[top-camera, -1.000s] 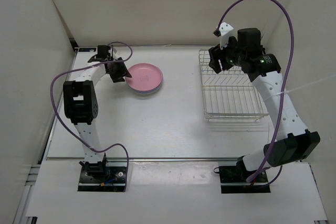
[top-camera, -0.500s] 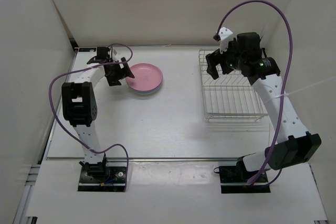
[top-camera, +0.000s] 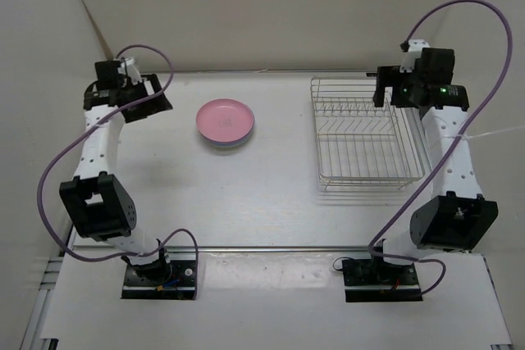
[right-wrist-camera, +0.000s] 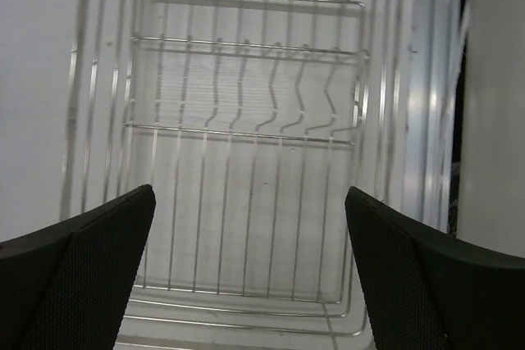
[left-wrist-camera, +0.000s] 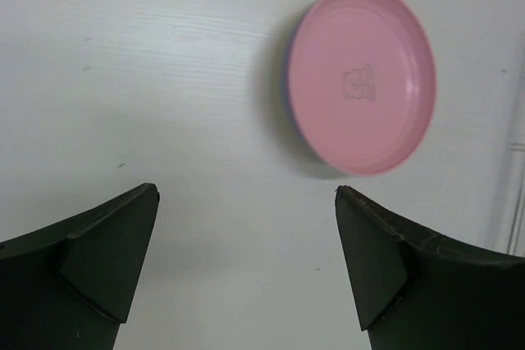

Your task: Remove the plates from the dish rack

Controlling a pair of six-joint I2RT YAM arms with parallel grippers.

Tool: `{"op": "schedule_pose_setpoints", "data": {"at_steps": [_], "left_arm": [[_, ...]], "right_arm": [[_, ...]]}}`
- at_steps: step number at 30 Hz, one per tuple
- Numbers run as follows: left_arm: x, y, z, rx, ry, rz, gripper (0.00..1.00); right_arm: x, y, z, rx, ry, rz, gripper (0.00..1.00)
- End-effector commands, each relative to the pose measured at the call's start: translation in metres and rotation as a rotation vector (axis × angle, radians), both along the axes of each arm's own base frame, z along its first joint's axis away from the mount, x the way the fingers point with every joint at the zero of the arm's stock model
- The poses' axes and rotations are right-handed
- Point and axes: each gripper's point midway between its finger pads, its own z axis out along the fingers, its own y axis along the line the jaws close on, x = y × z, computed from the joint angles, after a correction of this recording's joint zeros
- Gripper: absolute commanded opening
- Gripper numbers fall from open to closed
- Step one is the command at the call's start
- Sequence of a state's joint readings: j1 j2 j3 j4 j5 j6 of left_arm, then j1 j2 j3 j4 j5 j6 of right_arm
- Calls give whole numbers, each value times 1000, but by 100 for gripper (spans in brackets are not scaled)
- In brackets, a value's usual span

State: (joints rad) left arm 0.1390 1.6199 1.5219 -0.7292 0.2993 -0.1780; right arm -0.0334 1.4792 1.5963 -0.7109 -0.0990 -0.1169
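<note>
A: Plates [top-camera: 225,123]?
B: Stacked, pink on top, far left of centre on surface [top-camera: 271,194]; dish rack [top-camera: 365,141], right, bare wire.
A: Change?
B: Both arms just pulled back. Left end effector [left-wrist-camera: 246,193] and right end effector [right-wrist-camera: 248,193] gape, holding nothing. Unloading looks done.

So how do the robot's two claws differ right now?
The left gripper hovers over the table near the pink plate, which tops a stack. The right gripper hovers at the dish rack, which holds no plates. The left sits far left, the right far right. Both are open and hold nothing.
</note>
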Motion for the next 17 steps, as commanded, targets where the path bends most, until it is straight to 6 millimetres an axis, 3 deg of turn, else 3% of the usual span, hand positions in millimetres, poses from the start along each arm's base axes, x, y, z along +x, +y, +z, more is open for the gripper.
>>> {"op": "schedule_pose_setpoints", "data": {"at_steps": [1,3,4,5,8,12,17], "left_arm": [[-42,41,8,88,65,41,100],[-64,62,8,132,77,77,100],[-71,67,7,148,77,87,100],[-80,75,9,166,67,96,100],[-101,86,2,177,112,128,100],[-115,90,0,190,103,158,100],[-113,93,9,177,69,174,100]], "right_arm": [[-5,-31,10,-5,-6,-123,100],[-15,-51,9,-24,-6,-173,100],[-22,-59,-4,-31,24,-185,100],[-29,-71,0,-26,5,-217,100],[-42,-88,-10,-5,16,-246,100],[-49,-94,-15,30,17,-251,100],[-54,-89,-8,45,-6,-243,100]]}}
